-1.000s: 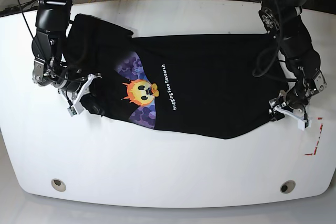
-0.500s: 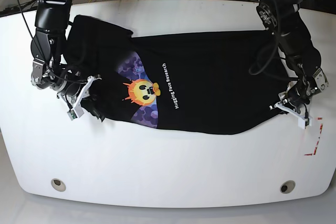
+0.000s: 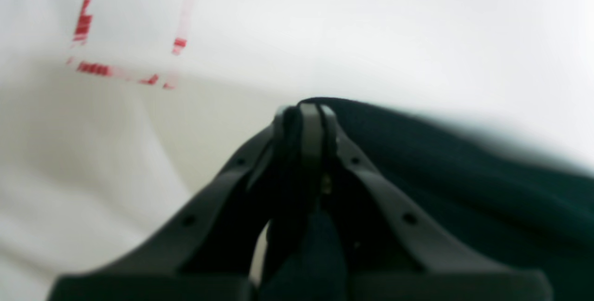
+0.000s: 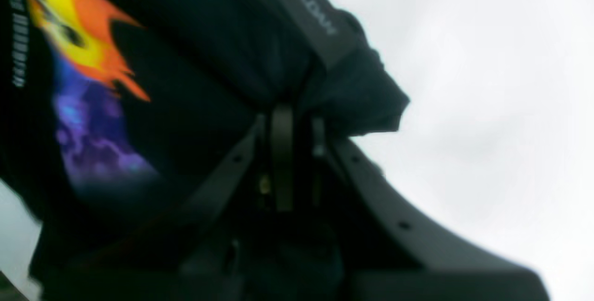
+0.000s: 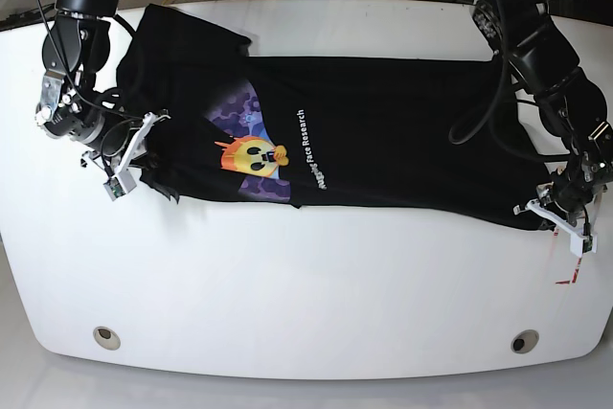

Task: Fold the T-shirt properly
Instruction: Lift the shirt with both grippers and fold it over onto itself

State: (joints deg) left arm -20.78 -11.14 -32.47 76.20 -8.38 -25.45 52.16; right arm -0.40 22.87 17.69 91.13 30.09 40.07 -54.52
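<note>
At the left of the base view, the right gripper (image 5: 123, 162) is seen well above the white table (image 5: 306, 304), its jaws brought together on bunched black cloth at the neck end of the T-shirt (image 5: 383, 141). In the right wrist view the same gripper (image 4: 290, 120) is clamped on a gathered fold, with a grey neck label bearing white lettering just above the fingertips (image 4: 281, 124). The orange and yellow graphic (image 4: 79, 36) and a purple and blue patch are recorded to the left of the jaws in that view.

The T-shirt is found stretched across the middle of the table between the two grippers, lying lengthwise from left to right. A sleeve portion is raised towards the upper left. The graphic (image 5: 251, 156) faces up, with a line of small white lettering (image 5: 314, 148) running beside it. The lower edge of the cloth appears taut and nearly straight.

At the right of the base view, the left gripper (image 5: 560, 215) is recorded at the lower right corner of the T-shirt, near the table edge. In the left wrist view its jaws (image 3: 304, 120) are closed together on the hem of the dark cloth (image 3: 464, 176). Red dashed marks (image 3: 93, 67) are noted on the table beyond the gripper; the view is blurred.
</note>
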